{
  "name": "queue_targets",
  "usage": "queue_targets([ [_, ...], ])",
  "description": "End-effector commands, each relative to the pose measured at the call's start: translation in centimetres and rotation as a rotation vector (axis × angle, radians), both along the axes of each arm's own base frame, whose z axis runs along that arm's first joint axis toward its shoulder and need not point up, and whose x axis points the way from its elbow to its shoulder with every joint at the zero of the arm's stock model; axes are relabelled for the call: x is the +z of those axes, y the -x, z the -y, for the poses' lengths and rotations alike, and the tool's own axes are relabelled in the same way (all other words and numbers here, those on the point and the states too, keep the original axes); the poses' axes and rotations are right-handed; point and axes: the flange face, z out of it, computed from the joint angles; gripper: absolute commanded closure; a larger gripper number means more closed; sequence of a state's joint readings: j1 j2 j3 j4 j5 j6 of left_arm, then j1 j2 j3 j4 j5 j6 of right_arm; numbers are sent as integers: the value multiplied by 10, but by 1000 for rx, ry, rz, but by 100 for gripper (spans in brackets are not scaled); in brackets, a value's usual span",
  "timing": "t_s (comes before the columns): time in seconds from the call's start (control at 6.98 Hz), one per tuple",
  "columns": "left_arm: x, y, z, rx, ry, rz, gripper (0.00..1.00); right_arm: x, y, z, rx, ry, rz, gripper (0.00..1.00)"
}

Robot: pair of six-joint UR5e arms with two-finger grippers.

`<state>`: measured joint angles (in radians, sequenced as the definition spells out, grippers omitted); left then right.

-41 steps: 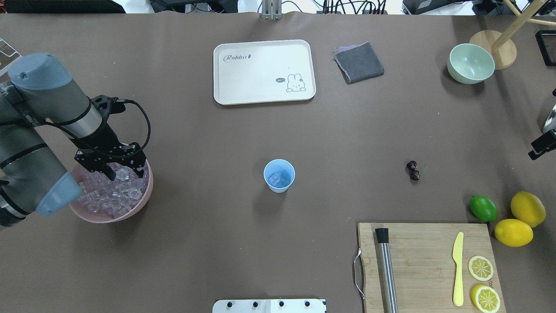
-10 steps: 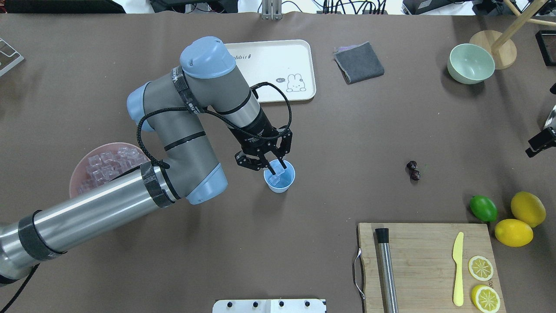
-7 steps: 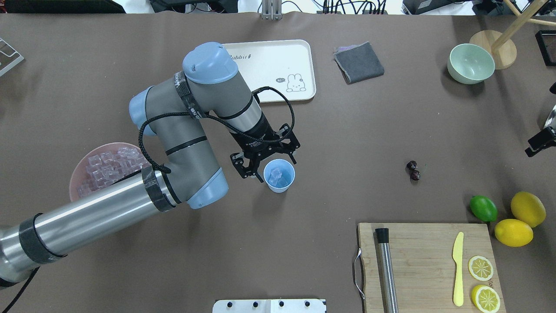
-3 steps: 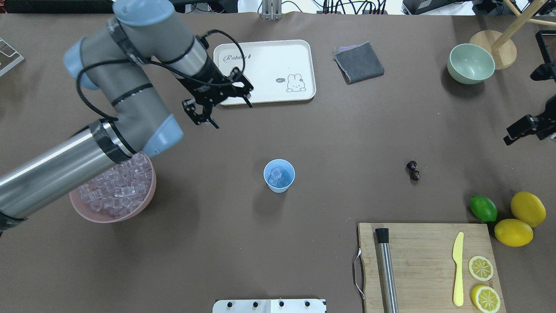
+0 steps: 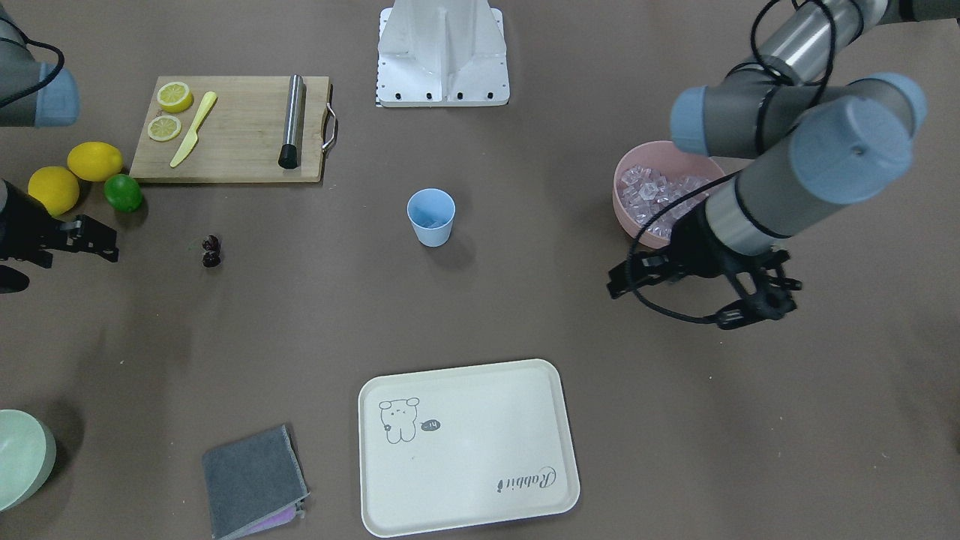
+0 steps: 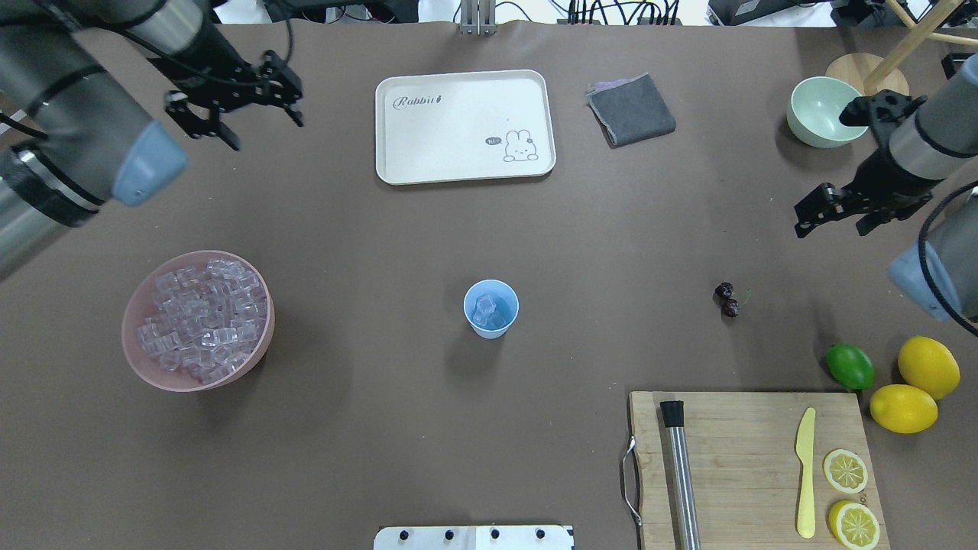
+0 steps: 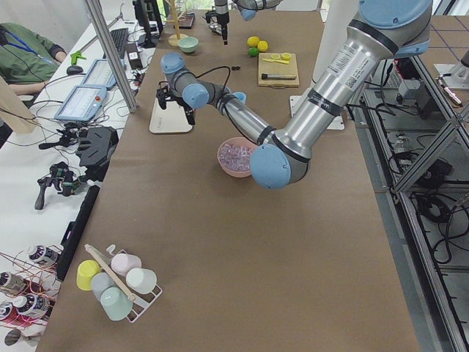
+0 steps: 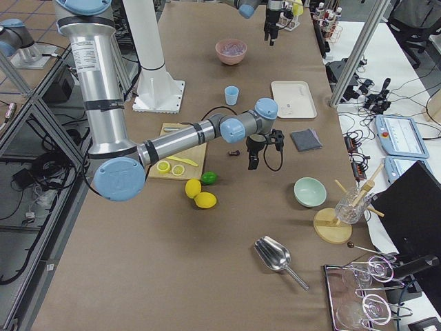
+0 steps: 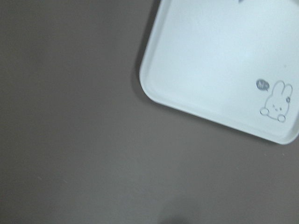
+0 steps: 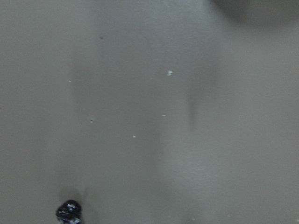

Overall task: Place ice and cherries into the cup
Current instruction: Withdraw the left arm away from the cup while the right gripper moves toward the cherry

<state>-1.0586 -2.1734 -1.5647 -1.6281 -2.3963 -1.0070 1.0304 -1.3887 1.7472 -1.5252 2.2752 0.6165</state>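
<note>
Starting with the cup [image 6: 490,308]: stands upright in the middle of the tabletop, well clear of every edge, with a few cubes of ice [image 6: 487,310] down inside. Over by the robot's left edge, a pink bowl [image 6: 191,384], heaped with more of the same cubes. On to the cherries [image 6: 727,299]: lie loose on the brown top between the cup and the right edge, closer to the cup, touched by nothing. Now the left gripper [image 6: 266,131]: hangs above the far left corner, near the white tray [image 6: 458,130], fingers spread wide, gripping nothing. And the right gripper [image 6: 831,227]: hovers near the right edge, beyond the cherries toward the far edge and well apart from them, fingers parted, nothing between. Along the far edge too, a folded grey cloth [image 6: 631,109] and, by the far right corner, a pale green bowl [image 6: 810,134]. In the near right corner, a wooden cutting board [image 6: 741,458] carrying a steel rod [image 6: 678,473], a yellow knife [image 6: 805,473] and two lemon slices [image 6: 845,470]; just off its far right corner, a lime [image 6: 850,367] and two whole lemons [image 6: 928,367].
</note>
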Motion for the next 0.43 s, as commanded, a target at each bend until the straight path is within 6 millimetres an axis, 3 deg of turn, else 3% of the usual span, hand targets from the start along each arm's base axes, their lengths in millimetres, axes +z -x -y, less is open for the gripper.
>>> queue_targets([
  [0.0,65,116,25,159,-230,208,3,-32,50,0,6,9,1,0],
  [0.29,203,232,1,346,-340,296,3,-26,71,-7,-7,-18,-49,0],
])
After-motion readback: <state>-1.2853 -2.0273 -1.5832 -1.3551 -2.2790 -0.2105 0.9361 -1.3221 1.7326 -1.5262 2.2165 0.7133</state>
